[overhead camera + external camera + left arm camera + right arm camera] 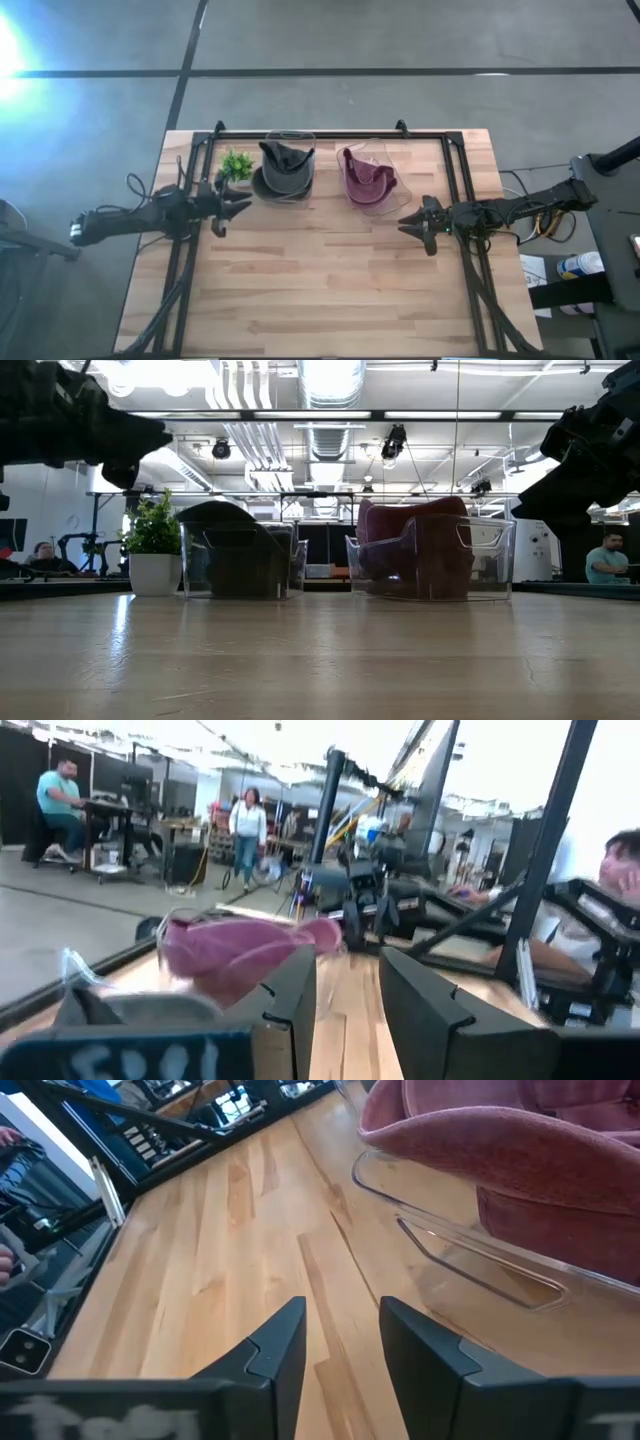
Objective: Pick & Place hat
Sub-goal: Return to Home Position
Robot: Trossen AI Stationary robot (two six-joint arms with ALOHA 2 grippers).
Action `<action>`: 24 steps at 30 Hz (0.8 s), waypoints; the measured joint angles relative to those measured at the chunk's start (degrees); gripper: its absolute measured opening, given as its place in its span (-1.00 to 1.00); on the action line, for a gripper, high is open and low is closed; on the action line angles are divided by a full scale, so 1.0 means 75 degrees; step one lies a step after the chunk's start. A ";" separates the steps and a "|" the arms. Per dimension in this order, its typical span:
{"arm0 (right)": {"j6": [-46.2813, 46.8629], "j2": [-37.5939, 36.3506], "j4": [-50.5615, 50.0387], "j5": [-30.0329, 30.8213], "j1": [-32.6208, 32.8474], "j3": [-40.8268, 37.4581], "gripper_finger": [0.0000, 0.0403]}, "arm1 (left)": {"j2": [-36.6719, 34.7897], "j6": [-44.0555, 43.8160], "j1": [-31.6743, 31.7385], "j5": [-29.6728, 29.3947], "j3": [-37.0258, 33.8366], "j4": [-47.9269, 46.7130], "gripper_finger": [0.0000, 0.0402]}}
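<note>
A dark grey hat [285, 165] sits in a clear bin [240, 565] at the table's far middle. To its right a maroon hat [365, 180] sits in a second clear bin [470, 1265], its brim [480, 1140] lying over the bin's rim. My left gripper [243, 206] hovers open, level, just left of the grey hat's bin, with nothing between its fingers [290, 990]. My right gripper [404, 222] hovers open to the near right of the maroon hat's bin, slanting slightly down at the bare wood [342, 1305].
A small potted plant [237, 165] stands left of the grey hat's bin, close to my left gripper. Black frame rails [455, 180] run along the table's far, left and right sides. The near half of the wooden table [320, 300] is bare. People [247, 825] are in the room beyond.
</note>
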 joint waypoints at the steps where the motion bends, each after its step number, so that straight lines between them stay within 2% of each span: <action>1: 0.0000 0.0002 -0.0003 0.0000 0.0000 0.0000 -0.37 | -0.0201 0.0059 0.0000 0.0000 0.0000 -0.0275 -0.47; 6: -0.0001 0.0002 -0.0001 0.0001 0.0002 0.0000 -0.34 | -0.0901 -0.0028 -0.0002 0.0001 -0.0002 -0.1531 -0.47; 13: 0.0000 0.0002 0.0006 0.0003 0.0003 0.0000 -0.37 | -0.0783 -0.0864 -0.0006 -0.0003 -0.0003 -0.1579 -0.47; 24: 0.0000 -0.0008 0.0012 0.0003 0.0003 0.0000 -0.38 | -0.0692 -0.0891 -0.0006 0.0000 -0.0009 -0.1604 -0.47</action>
